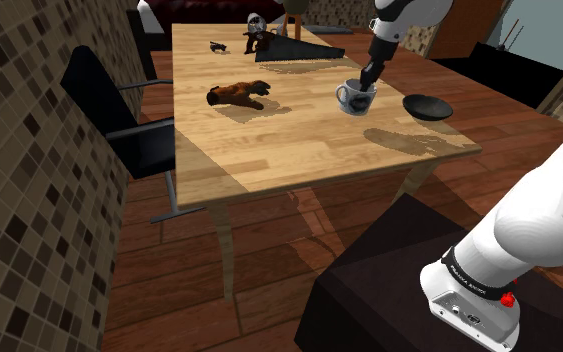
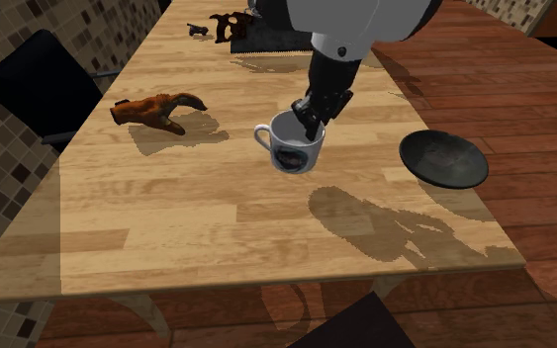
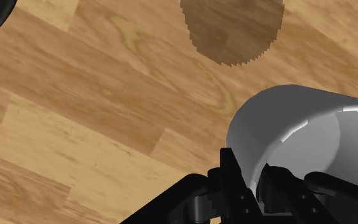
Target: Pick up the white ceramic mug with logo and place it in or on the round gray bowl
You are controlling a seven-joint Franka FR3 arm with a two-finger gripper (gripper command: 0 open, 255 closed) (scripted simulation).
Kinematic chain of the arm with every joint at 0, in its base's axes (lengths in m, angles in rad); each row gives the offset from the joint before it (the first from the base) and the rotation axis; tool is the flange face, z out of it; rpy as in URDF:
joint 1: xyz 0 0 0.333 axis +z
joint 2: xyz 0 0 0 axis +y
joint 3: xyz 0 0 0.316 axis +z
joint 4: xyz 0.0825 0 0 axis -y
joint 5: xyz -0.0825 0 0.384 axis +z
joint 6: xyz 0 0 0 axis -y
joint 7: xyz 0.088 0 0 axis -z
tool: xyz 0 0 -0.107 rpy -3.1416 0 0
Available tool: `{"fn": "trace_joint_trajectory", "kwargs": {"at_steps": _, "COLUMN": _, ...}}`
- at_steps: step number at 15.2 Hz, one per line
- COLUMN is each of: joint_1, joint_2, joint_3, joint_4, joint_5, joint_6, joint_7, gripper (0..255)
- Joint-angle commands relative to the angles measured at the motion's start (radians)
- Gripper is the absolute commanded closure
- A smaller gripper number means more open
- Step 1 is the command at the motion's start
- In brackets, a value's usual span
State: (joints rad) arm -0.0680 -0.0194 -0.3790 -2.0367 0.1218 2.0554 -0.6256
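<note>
Shoulder view: you see the gripper (image 1: 366, 90) reaching down into the white mug (image 1: 352, 99), so the mug's wall hides its fingertips. The arm (image 1: 394, 25) is cut off at the frame's upper edge. The mug hangs above the wooden table (image 1: 269, 150), just beside the dark round bowl (image 1: 428, 107) and not touching it. A brown glove (image 1: 237, 95) and a saw (image 1: 291, 50) lie farther back. The small items near the saw cannot be identified. A black chair (image 1: 109, 95) stands at this view's left.

Second exterior view: you see the mug's handle and its dark printed logo. Its shadow lies apart from it on the plank-patterned top.

Wrist view: you see the fingers (image 3: 234, 184) narrowly clamped on the mug's rim, one inside and one outside. The frame's corner cuts off the bowl. The mug's smooth wall curves over the wood grain.
</note>
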Motion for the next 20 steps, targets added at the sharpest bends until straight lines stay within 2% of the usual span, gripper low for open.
{"fn": "trace_joint_trajectory", "kwargs": {"at_steps": 1, "joint_1": 0.0, "joint_2": -0.006, "joint_3": 0.001, "joint_4": 0.021, "joint_5": -0.004, "joint_6": -0.026, "joint_7": 0.006, "gripper": 255}}
{"fn": "trace_joint_trajectory", "kwargs": {"at_steps": 10, "joint_1": 0.001, "joint_2": -0.029, "joint_3": 0.002, "joint_4": 0.116, "joint_5": -0.019, "joint_6": -0.142, "joint_7": 0.026, "gripper": 255}}
{"fn": "trace_joint_trajectory", "kwargs": {"at_steps": 20, "joint_1": -0.119, "joint_2": 0.046, "joint_3": -0.126, "joint_4": 0.218, "joint_5": 0.018, "joint_6": -0.205, "joint_7": -0.228, "gripper": 255}}
